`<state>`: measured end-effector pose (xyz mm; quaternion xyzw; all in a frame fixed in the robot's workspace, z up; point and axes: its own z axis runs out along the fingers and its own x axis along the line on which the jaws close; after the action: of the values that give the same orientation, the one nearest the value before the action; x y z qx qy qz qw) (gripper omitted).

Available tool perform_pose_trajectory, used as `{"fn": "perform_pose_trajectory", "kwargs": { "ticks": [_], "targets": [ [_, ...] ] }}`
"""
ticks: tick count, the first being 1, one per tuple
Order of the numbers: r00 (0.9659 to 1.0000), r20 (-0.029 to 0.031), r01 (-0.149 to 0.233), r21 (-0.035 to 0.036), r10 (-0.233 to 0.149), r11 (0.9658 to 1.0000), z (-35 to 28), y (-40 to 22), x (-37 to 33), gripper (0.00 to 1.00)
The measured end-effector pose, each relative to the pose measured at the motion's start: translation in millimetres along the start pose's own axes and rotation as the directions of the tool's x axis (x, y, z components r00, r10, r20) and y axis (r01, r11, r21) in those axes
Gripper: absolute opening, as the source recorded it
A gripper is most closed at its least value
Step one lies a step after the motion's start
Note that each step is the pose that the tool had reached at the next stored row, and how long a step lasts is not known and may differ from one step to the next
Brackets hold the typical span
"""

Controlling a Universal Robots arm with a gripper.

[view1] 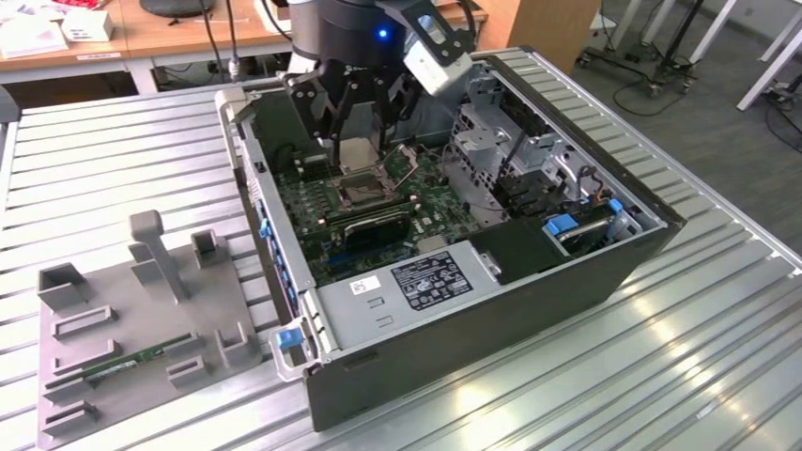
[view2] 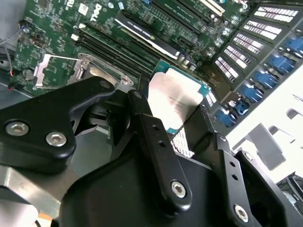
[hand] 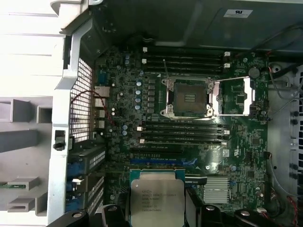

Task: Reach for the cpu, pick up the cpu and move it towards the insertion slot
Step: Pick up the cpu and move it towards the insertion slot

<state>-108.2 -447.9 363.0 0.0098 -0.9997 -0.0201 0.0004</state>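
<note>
The cpu (view1: 360,152), a pale silvery square chip, hangs tilted inside the open computer case with my gripper (view1: 359,141) shut on its two side edges. The insertion slot (view1: 364,191) lies on the green motherboard just below the chip, its metal frame folded open. In the first wrist view the cpu (hand: 156,201) sits between the black fingers (hand: 191,208), and the insertion slot (hand: 187,97) shows its dark centre, with a gap of board between them. In the second wrist view the cpu (view2: 176,97) is clamped in the gripper (view2: 173,113).
The computer case (view1: 527,282) stands open-sided on a slatted metal table (view1: 701,376). Long memory slots (hand: 182,135) run beside the socket. A grey fixture plate (view1: 138,329) on the exterior view's left holds a green memory stick (view1: 126,362). Drive cages and cables crowd the case's far side.
</note>
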Motion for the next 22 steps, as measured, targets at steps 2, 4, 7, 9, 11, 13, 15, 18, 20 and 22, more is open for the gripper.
{"fn": "perform_pose_trajectory", "kwargs": {
  "ticks": [2,4,7,9,11,13,15,18,20,22],
  "targets": [
    [1.0000,0.0000,0.000,0.0000,0.000,1.0000,0.0,-0.1,-2.7,0.54],
    [1.0000,0.0000,0.000,-0.0001,0.000,1.0000,0.0,-0.1,-4.5,0.54],
    [1.0000,0.0000,0.000,0.0000,0.000,1.0000,0.0,-0.2,-6.7,0.54],
    [1.0000,0.0000,0.000,0.0000,0.000,1.0000,0.0,-0.2,-7.7,0.54],
    [1.0000,0.0000,0.000,0.0000,0.000,1.0000,0.0,-0.2,-8.4,0.54],
    [1.0000,0.0000,0.000,0.0000,0.000,1.0000,0.0,-0.2,-9.1,0.54],
    [1.0000,0.0000,0.000,0.0000,0.000,1.0000,0.0,-0.2,-9.6,0.54],
    [1.0000,0.0000,0.000,0.0000,0.000,1.0000,0.0,-0.2,-11.1,0.54],
    [1.0000,0.0000,0.000,-0.0001,0.000,1.0000,0.0,-0.2,-11.1,0.54],
    [1.0000,0.0000,0.000,0.0000,0.000,1.0000,0.0,-0.2,-11.1,0.54]
  ]
}}
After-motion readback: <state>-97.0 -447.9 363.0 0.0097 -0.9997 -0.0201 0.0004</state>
